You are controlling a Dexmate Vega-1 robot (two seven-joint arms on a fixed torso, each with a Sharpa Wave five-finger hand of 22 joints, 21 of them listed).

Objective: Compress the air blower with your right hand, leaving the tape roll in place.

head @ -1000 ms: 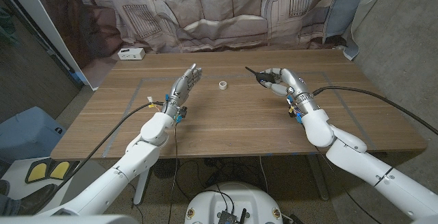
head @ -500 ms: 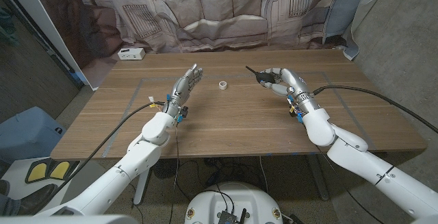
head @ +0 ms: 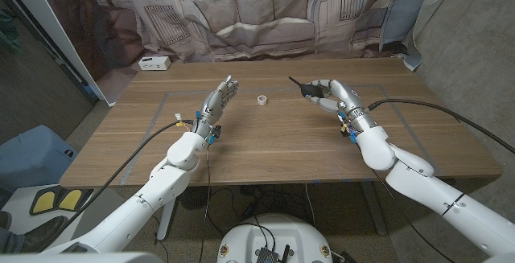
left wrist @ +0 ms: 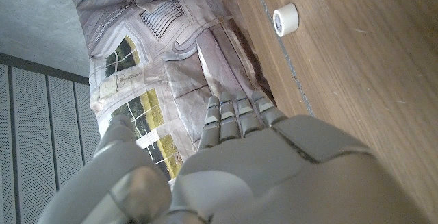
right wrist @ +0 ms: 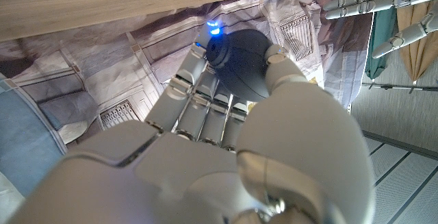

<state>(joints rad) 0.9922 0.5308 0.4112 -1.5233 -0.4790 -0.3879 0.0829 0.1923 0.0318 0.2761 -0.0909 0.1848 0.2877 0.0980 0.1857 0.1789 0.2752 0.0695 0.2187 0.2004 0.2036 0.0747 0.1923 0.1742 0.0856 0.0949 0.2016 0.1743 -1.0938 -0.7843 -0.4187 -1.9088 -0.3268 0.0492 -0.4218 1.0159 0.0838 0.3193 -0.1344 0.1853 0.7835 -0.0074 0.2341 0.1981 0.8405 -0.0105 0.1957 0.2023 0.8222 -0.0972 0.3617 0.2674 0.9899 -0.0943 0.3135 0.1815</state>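
The black air blower (head: 309,91) is held above the table at the right, its thin nozzle pointing toward the table's middle. My right hand (head: 330,94) wraps its fingers around the bulb; in the right wrist view the dark bulb (right wrist: 243,63) sits between the fingers and thumb of that hand (right wrist: 226,135). A small white tape roll (head: 262,99) stands alone on the wood near the middle, also seen in the left wrist view (left wrist: 285,20). My left hand (head: 219,100) stands on its edge to the roll's left, fingers straight and apart, holding nothing.
A white box (head: 154,63) sits at the table's far left corner. A printed curtain (head: 265,14) hangs behind the far edge. Cables run along both forearms. Bare wood lies between the two hands and toward the front edge.
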